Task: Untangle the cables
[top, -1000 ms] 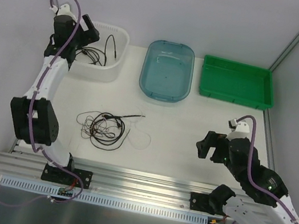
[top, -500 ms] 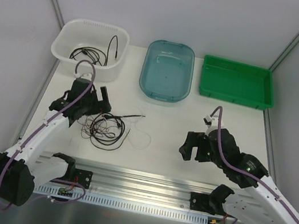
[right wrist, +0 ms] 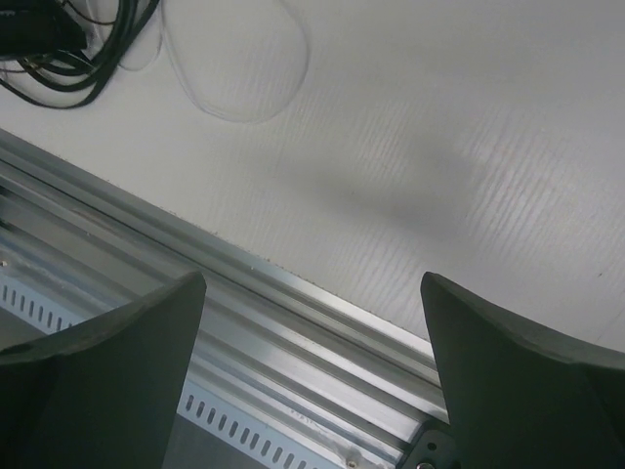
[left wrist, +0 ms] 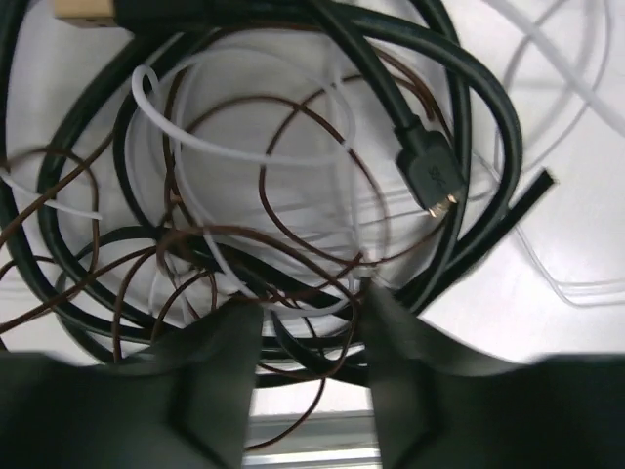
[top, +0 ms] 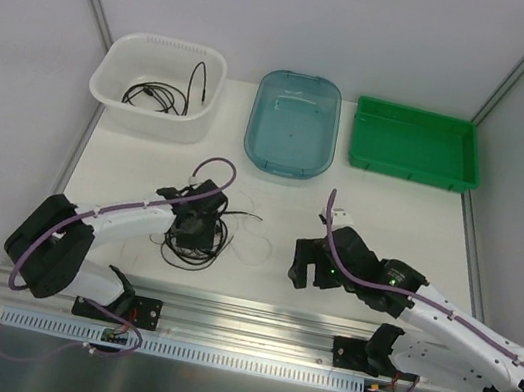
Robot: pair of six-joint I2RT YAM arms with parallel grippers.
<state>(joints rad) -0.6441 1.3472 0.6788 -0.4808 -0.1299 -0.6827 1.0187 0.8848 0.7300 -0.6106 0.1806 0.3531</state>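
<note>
Bright, even overhead light, faint soft shadows; near foreground blurry in both wrist views.

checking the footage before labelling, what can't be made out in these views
Top view: the left end effector covers part of the cables; thin strands too small to trace.
Left wrist view: cable loops and a tan plug cut off by the frame edges; whether a strand is gripped unclear.
Right wrist view: only the tangle's corner shows.
</note>
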